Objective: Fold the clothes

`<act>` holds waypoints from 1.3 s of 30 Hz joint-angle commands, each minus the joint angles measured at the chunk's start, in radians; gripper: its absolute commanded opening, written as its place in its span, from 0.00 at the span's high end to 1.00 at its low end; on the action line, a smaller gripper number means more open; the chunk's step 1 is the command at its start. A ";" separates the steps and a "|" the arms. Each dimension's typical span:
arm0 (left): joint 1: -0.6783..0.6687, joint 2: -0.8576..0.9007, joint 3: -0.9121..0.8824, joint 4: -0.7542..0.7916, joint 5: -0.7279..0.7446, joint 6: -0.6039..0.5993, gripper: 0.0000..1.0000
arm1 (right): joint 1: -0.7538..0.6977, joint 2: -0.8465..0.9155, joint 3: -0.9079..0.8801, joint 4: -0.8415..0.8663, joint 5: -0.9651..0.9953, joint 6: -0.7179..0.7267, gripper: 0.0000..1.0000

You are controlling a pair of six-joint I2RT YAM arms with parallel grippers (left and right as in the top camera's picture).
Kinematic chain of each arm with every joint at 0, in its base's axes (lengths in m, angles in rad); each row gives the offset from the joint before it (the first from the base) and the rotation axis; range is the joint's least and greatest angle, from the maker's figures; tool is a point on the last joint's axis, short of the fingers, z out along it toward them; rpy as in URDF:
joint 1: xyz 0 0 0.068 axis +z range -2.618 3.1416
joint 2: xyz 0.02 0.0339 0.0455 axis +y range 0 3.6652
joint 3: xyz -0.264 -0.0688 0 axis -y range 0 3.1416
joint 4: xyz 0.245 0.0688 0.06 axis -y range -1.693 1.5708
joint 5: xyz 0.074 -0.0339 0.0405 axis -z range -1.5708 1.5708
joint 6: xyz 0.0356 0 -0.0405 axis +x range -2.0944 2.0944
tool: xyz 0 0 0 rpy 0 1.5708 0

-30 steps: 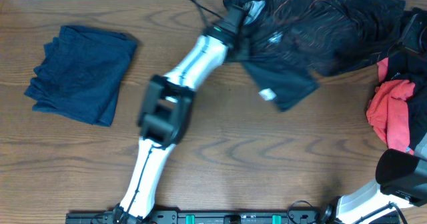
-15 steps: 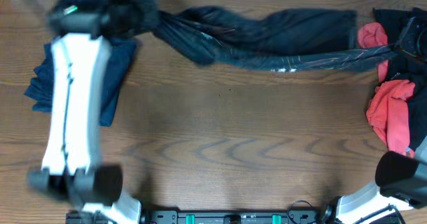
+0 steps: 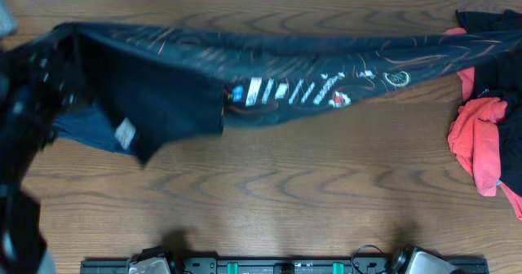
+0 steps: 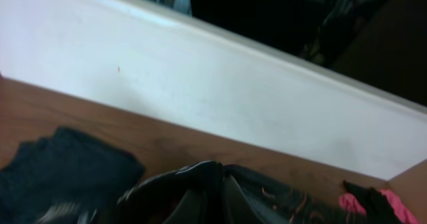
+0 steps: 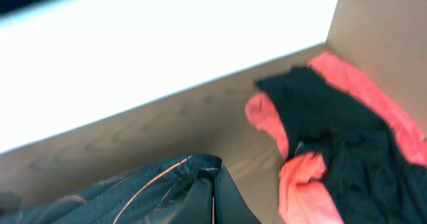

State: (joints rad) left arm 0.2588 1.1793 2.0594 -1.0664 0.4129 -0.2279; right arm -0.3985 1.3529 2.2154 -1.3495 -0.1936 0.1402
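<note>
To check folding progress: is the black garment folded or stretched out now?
Stretched out: the black garment spans the table left to right, not folded.

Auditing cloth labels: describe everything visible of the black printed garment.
The black garment is thin fabric with orange line patterning and a white print. It is stretched into a long band across the far side of the table, a wider flap with a white tag hanging over the folded blue cloth; its right end reaches the red-and-black pile.

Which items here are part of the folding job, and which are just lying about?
Job: black garment stretched across the table; folded blue cloth, partly hidden by it; red and black clothes pile.
Lying about: mounting rail at the table's front edge; white wall behind.
</note>
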 commanded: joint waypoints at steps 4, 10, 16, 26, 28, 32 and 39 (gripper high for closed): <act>0.014 -0.007 0.008 0.006 0.054 -0.010 0.94 | -0.051 -0.035 0.005 0.047 0.013 0.022 0.99; 0.014 0.011 0.008 0.001 0.075 -0.013 0.94 | -0.061 -0.027 0.004 0.063 0.007 0.031 0.99; 0.008 0.123 0.008 -0.008 0.175 -0.013 0.94 | -0.045 0.090 0.004 0.008 -0.086 0.019 0.99; -0.155 0.508 0.008 0.121 0.200 0.034 0.94 | 0.088 0.407 0.004 0.091 -0.084 0.027 0.99; -0.171 0.577 0.008 0.243 0.188 0.007 0.94 | 0.095 0.455 0.004 0.190 -0.079 0.076 0.99; -0.172 0.662 0.008 0.565 0.150 -0.089 0.94 | 0.098 0.494 0.004 0.428 -0.079 0.151 0.99; -0.164 0.677 0.060 0.931 0.079 -0.189 0.94 | 0.083 0.489 0.077 0.592 -0.039 0.200 0.99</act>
State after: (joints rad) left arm 0.0837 1.8977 2.0483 -0.1802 0.5369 -0.3637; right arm -0.3065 1.8725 2.2330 -0.7700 -0.2672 0.2951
